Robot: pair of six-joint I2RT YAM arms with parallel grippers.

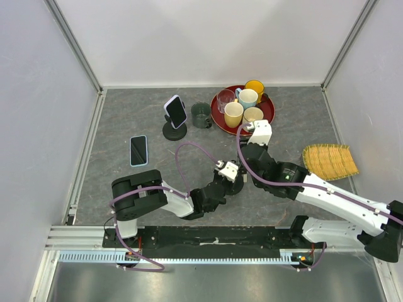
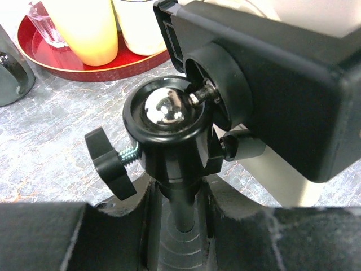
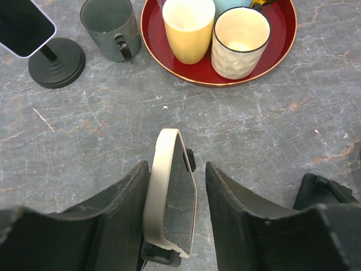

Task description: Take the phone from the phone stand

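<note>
A phone in a cream case (image 3: pixel 163 186) stands edge-on in the clamp of a black phone stand (image 2: pixel 166 132) at the table's middle (image 1: pixel 228 171). My left gripper (image 2: pixel 179 195) is shut on the stand's thin post below its chrome ball joint (image 2: pixel 163 108), low over the stand's base. My right gripper (image 3: pixel 176 169) is open around the phone from the front, tilted slightly down. Its left finger (image 3: pixel 121 209) touches the case, and its right finger (image 3: pixel 231 209) stands apart with a gap. The phone still sits in its clamp.
A second stand (image 1: pixel 174 131) holding a phone (image 1: pixel 175 111) stands at the back left, and it also shows in the right wrist view (image 3: pixel 56 63). Another phone (image 1: pixel 138 150) lies flat on the left. A grey mug (image 1: pixel 201 115), a red tray (image 1: pixel 217 121) of cups and a woven mat (image 1: pixel 329 161) lie behind and to the right.
</note>
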